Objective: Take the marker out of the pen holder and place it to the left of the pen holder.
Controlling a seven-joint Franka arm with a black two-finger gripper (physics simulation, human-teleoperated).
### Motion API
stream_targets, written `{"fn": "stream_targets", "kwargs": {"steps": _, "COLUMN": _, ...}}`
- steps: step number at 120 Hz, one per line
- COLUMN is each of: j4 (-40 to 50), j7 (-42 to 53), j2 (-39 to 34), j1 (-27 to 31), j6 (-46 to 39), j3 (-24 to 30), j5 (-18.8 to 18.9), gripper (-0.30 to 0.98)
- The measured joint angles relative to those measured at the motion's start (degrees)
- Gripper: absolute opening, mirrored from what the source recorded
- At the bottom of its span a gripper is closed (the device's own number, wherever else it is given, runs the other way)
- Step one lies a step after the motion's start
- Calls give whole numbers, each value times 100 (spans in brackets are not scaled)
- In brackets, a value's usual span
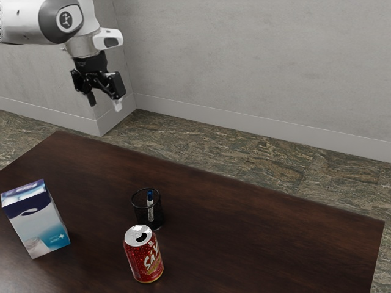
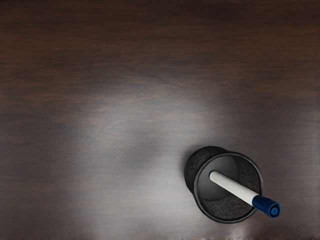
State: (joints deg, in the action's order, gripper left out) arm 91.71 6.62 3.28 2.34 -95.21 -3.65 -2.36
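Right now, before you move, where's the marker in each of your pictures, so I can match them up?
Exterior view: the marker stands in the pen holder, just beyond the red can.
Wrist view: the marker leans inside the pen holder, its blue end poking out past the rim.
Shared landmark: the round black pen holder.

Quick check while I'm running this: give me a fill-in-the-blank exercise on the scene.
The marker standing in the pen holder has a cap coloured ____.
The soda can beside the pen holder is mainly ____.
The gripper is empty, its fingers not shut but ____.
The carton stands on the dark wooden ____.

Missing words: blue; red; open; table.
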Motion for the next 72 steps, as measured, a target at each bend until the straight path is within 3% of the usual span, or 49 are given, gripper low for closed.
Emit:
{"fn": "stream_targets", "kwargs": {"steps": 28, "j4": 21, "j7": 52, "j2": 93, "j1": -57, "j6": 3, "j3": 142, "j5": 41, "gripper": 69}}
{"fn": "stream_targets", "kwargs": {"steps": 39, "j4": 410, "j7": 62, "j2": 174, "j1": 2, "j6": -208, "j3": 562, "j5": 574, "gripper": 69}}
{"fn": "stream_targets", "kwargs": {"steps": 51, "j4": 1098, "j7": 74, "j2": 224, "j1": -318, "j6": -729, "j3": 861, "j5": 1091, "gripper": 69}}
{"fn": "stream_targets", "kwargs": {"steps": 72, "j4": 1805, "j7": 71, "j2": 84, "j1": -368, "j6": -1326, "j3": 963, "j5": 1336, "gripper": 69}}
